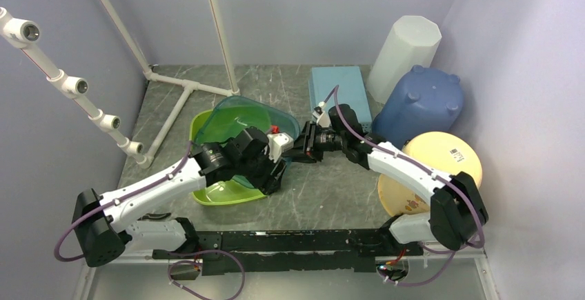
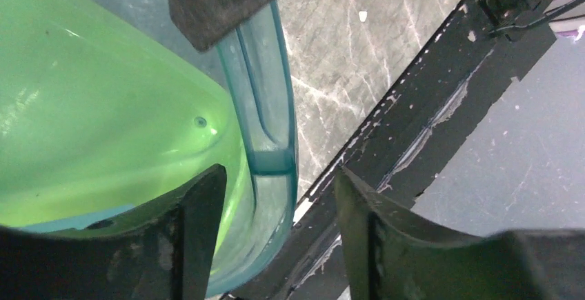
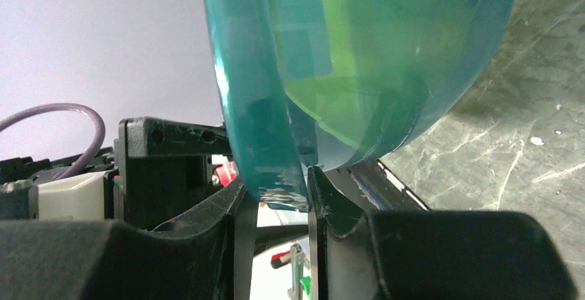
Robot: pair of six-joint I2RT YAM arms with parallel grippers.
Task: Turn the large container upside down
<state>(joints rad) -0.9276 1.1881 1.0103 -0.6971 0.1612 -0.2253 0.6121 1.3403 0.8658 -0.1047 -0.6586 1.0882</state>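
1. Teal and see-through, the large plastic container [image 1: 252, 114] stands tilted on the grey marbled tabletop [image 1: 324, 190], left of centre. One side is raised between the two arms.
2. A lime-green plastic tub [image 1: 222, 193] shows through the teal wall and juts out below it on the near and left sides. Whether the two are nested cannot be told.
3. The right hand [image 3: 283, 190] is clamped on the teal container's rim, with one finger pressed to each face of the wall.
4. The left hand [image 2: 281, 170] stands wide with the container's near rim between its fingers. A gap shows between the rim and the outer finger.
5. At the far right a dark blue plastic tub [image 1: 421, 103] sits bottom up.
6. A white faceted bin [image 1: 403, 48] leans behind the blue tub, and a pale blue rectangular box [image 1: 338, 86] lies flat beside it.
7. A cream round bowl [image 1: 441, 158] rests bottom up by the right arm.
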